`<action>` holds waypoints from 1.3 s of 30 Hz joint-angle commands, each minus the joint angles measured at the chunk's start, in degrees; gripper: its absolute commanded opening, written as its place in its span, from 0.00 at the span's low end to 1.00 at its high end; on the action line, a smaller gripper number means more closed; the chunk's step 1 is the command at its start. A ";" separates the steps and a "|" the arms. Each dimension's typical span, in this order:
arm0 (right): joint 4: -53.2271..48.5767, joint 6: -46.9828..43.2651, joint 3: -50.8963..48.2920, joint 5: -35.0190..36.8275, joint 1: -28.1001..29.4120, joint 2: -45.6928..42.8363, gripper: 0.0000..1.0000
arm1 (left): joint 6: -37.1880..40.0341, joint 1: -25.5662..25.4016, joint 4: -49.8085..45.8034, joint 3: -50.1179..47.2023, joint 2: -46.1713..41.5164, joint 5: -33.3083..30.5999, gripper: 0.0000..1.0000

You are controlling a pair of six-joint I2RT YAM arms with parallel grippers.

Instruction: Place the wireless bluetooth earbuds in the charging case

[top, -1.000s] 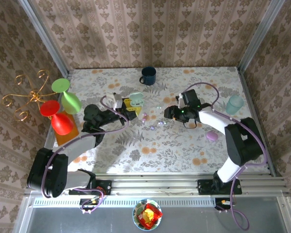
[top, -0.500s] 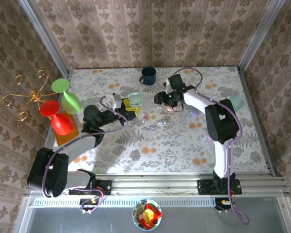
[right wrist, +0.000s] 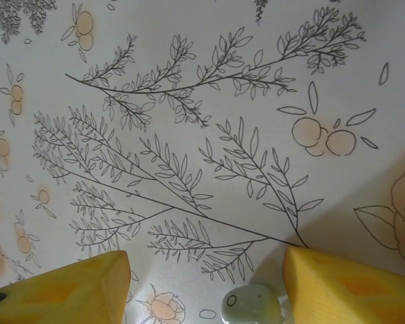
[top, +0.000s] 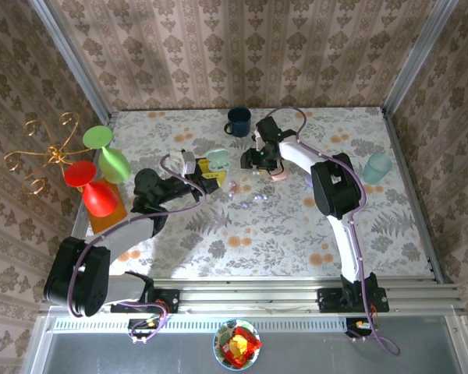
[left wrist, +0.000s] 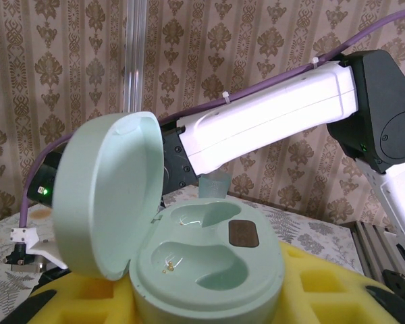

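Observation:
The charging case (left wrist: 209,260) is mint green, its lid up and both wells empty. My left gripper (left wrist: 209,300) is shut on it, with yellow pads (left wrist: 327,287) on either side. From above, the case (top: 217,158) sits left of centre in my left gripper (top: 207,167). My right gripper (top: 255,160) hovers just right of the case, open. Between its yellow fingers (right wrist: 61,287) a pale mint earbud (right wrist: 252,305) lies on the cloth, close to the right finger. More earbuds (top: 249,199) lie scattered in front of the case.
A blue mug (top: 238,121) stands at the back centre. A pinkish case (top: 279,175) lies under the right arm. A teal cup (top: 378,167) stands at the right. Green and red cups (top: 101,175) and a gold stand (top: 43,152) crowd the left edge.
My right arm has swung from the middle right of the table to the back, and its gripper is now beside the mint case. My left arm and the case have stayed still.

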 commanded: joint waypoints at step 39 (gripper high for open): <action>6.49 6.15 -14.11 -6.05 -1.99 -10.46 0.54 | -0.70 0.44 1.94 0.96 0.68 1.55 0.25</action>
